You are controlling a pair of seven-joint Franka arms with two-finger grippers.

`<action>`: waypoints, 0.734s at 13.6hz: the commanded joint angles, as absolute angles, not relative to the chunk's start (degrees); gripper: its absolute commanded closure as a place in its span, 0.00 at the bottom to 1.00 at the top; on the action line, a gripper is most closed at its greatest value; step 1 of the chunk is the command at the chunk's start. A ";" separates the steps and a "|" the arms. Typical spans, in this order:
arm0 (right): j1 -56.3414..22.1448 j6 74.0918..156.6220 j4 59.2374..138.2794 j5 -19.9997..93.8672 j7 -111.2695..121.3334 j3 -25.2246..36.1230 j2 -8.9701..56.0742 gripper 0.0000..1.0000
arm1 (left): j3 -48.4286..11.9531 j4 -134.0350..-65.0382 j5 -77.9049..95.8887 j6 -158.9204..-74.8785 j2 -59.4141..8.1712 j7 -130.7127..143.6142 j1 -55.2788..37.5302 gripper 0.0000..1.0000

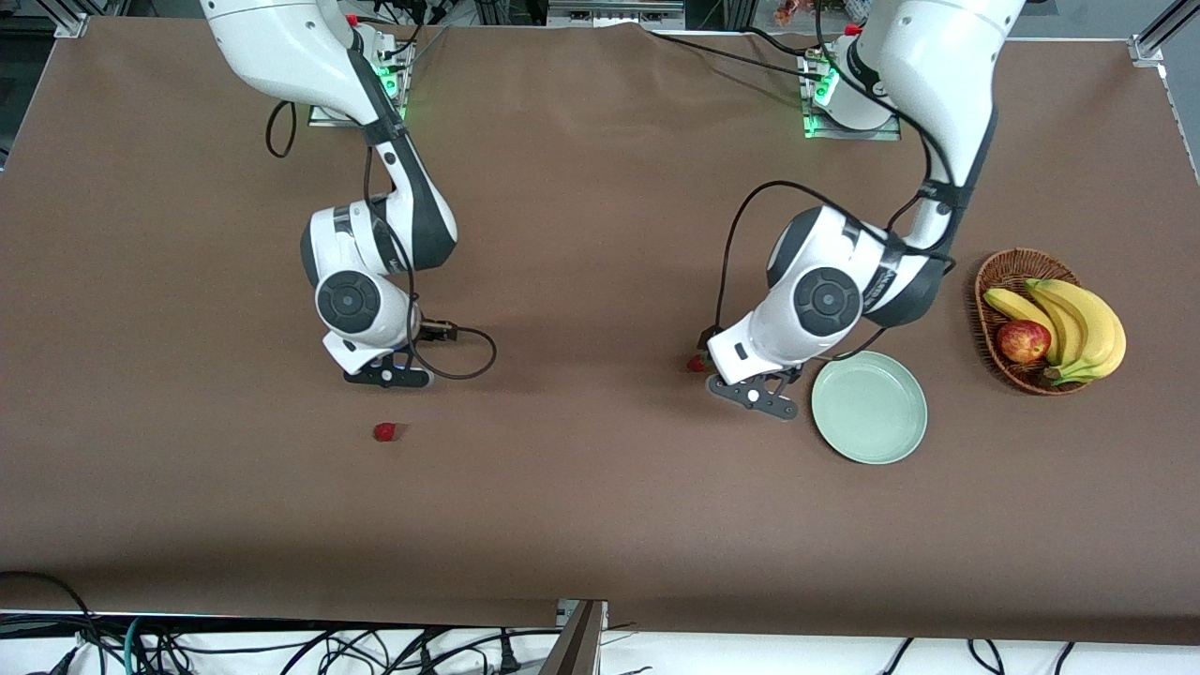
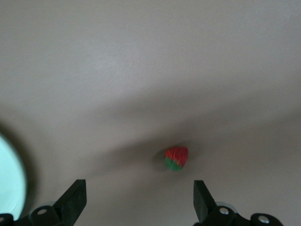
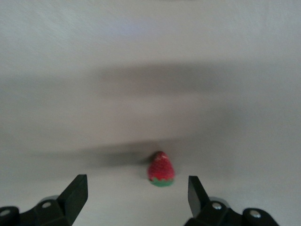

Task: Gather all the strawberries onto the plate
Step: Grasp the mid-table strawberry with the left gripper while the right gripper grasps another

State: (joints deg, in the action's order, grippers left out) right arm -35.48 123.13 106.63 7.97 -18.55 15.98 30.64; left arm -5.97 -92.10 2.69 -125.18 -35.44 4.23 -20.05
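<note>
Two strawberries show on the brown cloth. One strawberry [image 1: 384, 432] [image 3: 161, 169] lies toward the right arm's end, just ahead of my right gripper [image 1: 389, 377] [image 3: 137, 183], which hangs low over the table, open and empty. The other strawberry [image 1: 696, 364] [image 2: 176, 157] lies beside my left gripper [image 1: 755, 394] [image 2: 138, 188], also open and empty, low over the cloth. The pale mint-green plate [image 1: 870, 407] [image 2: 9, 179] sits empty right next to the left gripper, toward the left arm's end.
A brown wicker basket [image 1: 994, 272] with bananas [image 1: 1078, 319] and a red-yellow apple [image 1: 1023, 340] stands beside the plate, at the left arm's end of the table. Cables hang along the table's edge nearest the front camera.
</note>
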 commanded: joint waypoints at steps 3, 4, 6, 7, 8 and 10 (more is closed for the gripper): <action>-35.07 128.67 113.73 8.44 -14.94 17.05 27.51 0.13 | -5.27 -95.80 0.62 -131.92 -38.40 4.30 -22.40 0.00; -35.07 129.19 113.82 8.52 -15.03 17.05 28.12 0.15 | -5.19 -95.89 0.53 -132.18 -39.10 4.74 -23.54 0.00; -35.07 130.16 114.08 8.53 -15.03 17.05 28.82 0.22 | -5.10 -95.80 0.18 -132.80 -39.55 7.55 -24.26 0.00; -35.07 130.25 114.00 8.61 -15.03 17.05 29.00 0.25 | -5.10 -95.80 0.18 -133.41 -39.64 8.34 -24.61 0.00; -35.07 130.69 113.99 8.61 -15.38 16.96 29.35 0.26 | -5.10 -95.80 0.18 -133.59 -40.07 8.35 -24.70 0.00; -35.07 131.48 114.08 8.61 -15.64 16.70 30.06 0.28 | -5.10 -95.80 -1.39 -134.20 -40.52 8.52 -24.87 0.00</action>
State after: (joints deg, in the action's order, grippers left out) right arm -35.23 129.66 112.72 7.98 -16.39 17.06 30.11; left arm -5.81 -95.72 1.21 -132.88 -40.16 6.90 -24.19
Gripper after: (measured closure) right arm 0.264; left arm 0.000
